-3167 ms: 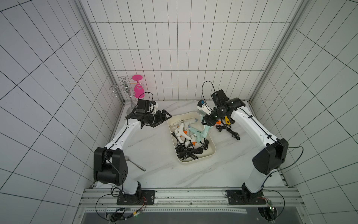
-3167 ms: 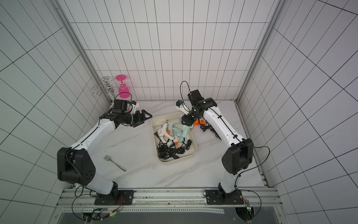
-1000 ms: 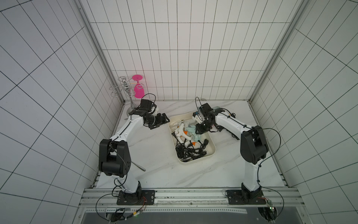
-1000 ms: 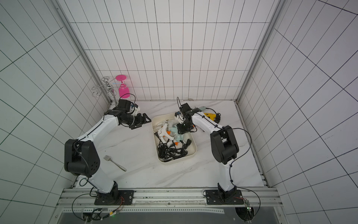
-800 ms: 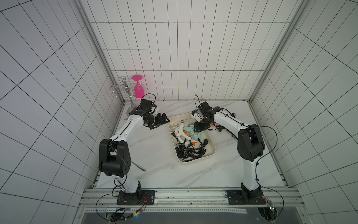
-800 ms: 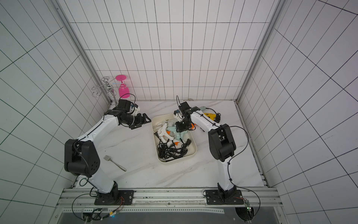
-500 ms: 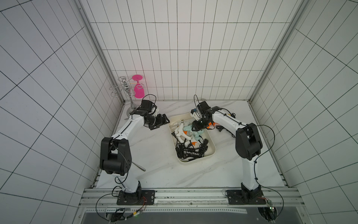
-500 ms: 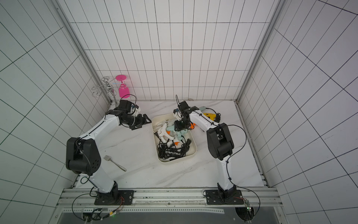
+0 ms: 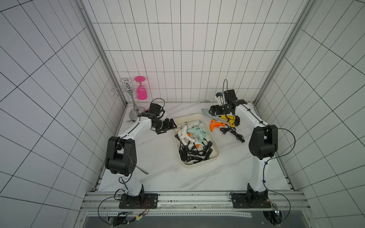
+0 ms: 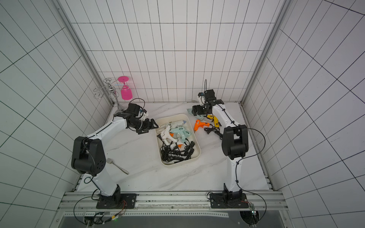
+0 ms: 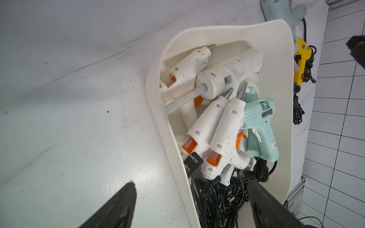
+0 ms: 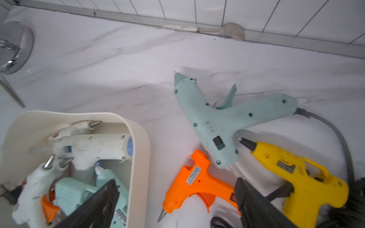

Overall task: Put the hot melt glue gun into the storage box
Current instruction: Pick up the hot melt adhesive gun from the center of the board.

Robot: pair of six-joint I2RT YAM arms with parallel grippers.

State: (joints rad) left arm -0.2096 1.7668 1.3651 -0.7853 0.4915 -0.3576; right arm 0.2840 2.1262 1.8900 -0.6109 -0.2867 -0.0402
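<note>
1. The cream-white rectangular plastic storage box (image 9: 199,163) sits mid-table, holding white plastic glue guns (image 11: 215,126) and a mint-green glue gun (image 11: 260,126).
2. My left gripper (image 11: 190,182) hangs over its left wall, jaws spread, empty.
3. Beyond, an orange plastic glue gun (image 12: 197,185), a yellow glue gun (image 12: 296,169) and a large pale-teal glue gun (image 12: 215,120) lie on the marble tabletop (image 9: 158,167). My right gripper (image 12: 177,180) hovers above them, jaws spread, empty.

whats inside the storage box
Several white glue guns, a mint glue gun and tangled black cords lie in the storage box. Its floor beneath the pile is mostly hidden.

Storage box (image 11: 217,29) cut off in the left wrist view (cords (image 11: 217,197) too); pale wall-side utensil (image 12: 227,31), perhaps a spoon.
</note>
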